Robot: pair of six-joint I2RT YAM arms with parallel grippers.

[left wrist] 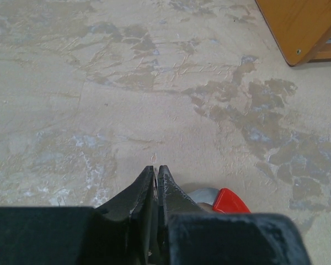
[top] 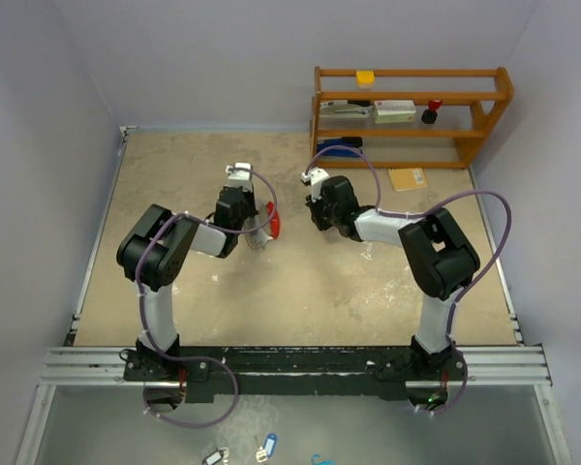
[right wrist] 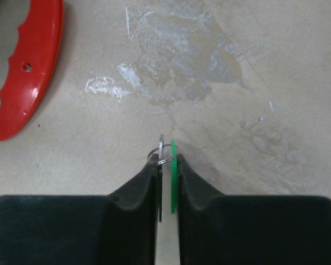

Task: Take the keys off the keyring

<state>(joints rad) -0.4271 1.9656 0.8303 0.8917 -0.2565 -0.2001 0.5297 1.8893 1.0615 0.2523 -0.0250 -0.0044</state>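
1. Keys (right wrist: 174, 165): we see a pale-green tag edge-on with a thin silver ring just beside it. Both are pinched between the fingers of the right gripper (right wrist: 167, 159), which is starting to open over the mottled beige table (top: 300, 291).
2. There is a red plastic crescent with a scalloped inner edge and a small hole. It sits apart from the keys, at the upper left of the right wrist view. From the top camera it lies between the two grippers, just beside the left one.
3. The left gripper (left wrist: 156, 171) has its fingers pressed together, and we can make out nothing between them. A red tip of the crescent shows just beside one finger; we cannot tell whether it touches.
4. A wooden shelf (top: 465, 97) stands at the table's far right. It carries a yellow item (top: 366, 77) and a white box (top: 394, 110) whose print is too small to read.
5. A blue-tagged key (top: 266, 448) lies below the arms' base rail.
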